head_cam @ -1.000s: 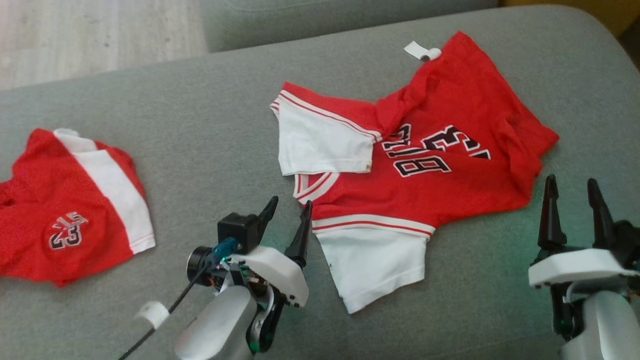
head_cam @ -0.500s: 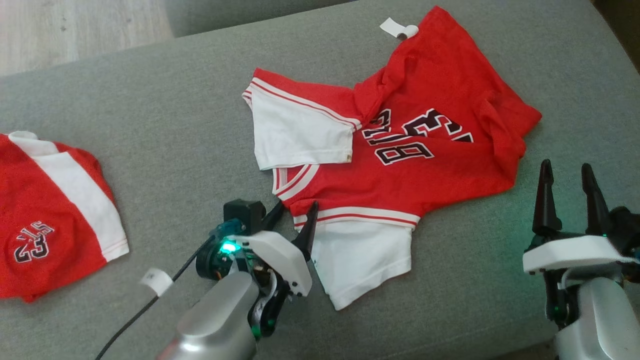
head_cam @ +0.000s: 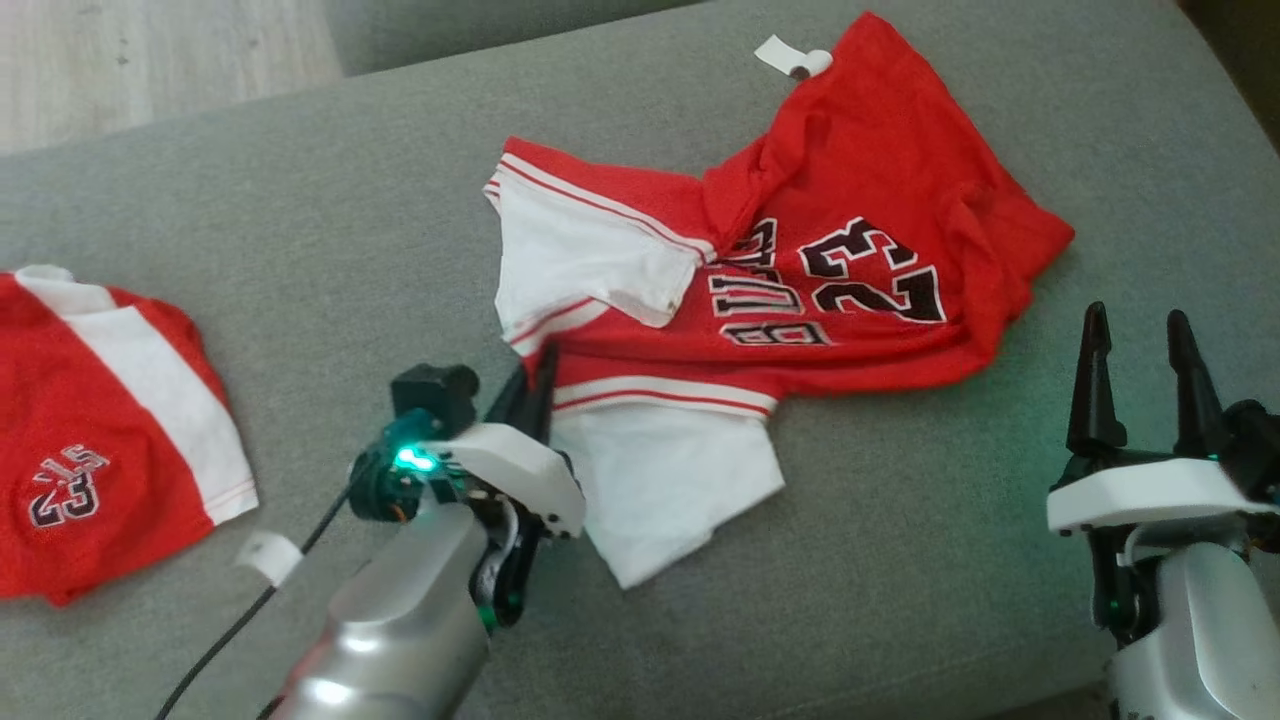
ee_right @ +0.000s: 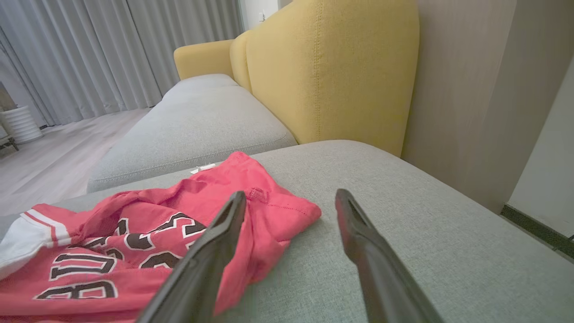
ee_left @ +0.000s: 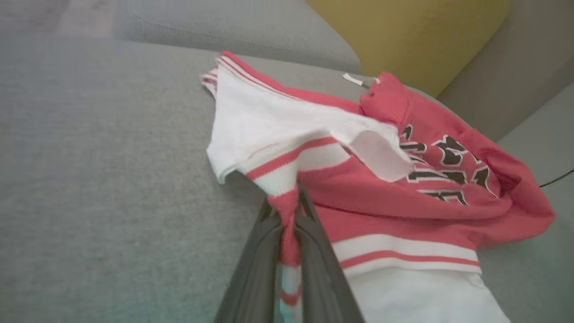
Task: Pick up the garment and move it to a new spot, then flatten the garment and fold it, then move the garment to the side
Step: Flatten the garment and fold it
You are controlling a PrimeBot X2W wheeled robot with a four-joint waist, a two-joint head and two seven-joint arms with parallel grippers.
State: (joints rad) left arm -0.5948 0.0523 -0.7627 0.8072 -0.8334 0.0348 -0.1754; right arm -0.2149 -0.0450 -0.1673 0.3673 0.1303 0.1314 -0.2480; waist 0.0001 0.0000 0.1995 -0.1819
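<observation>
The garment [head_cam: 800,300] is a red jersey with white sleeves and black "BULLS 23" lettering, lying rumpled on the grey sofa cushion [head_cam: 330,250]. My left gripper [head_cam: 535,385] is shut on the jersey's striped collar edge at its near left. In the left wrist view the striped fabric [ee_left: 287,211] is pinched between the two dark fingers [ee_left: 255,273] and lifted slightly. My right gripper [head_cam: 1135,350] stands open to the right of the jersey's hem, touching nothing. The right wrist view shows the jersey [ee_right: 134,233] just left of the open fingers [ee_right: 372,260].
Matching red shorts [head_cam: 90,440] with a white stripe lie at the cushion's left. A white tag [head_cam: 785,55] sticks out at the jersey's far edge. A yellow sofa back [ee_right: 332,72] rises behind. Wooden floor [head_cam: 150,50] lies beyond the cushion's far left edge.
My left gripper shifted the jersey's collar left and closed on it; the jersey stretched, showing the "23". The head camera shifted early on. My right gripper stayed open.
</observation>
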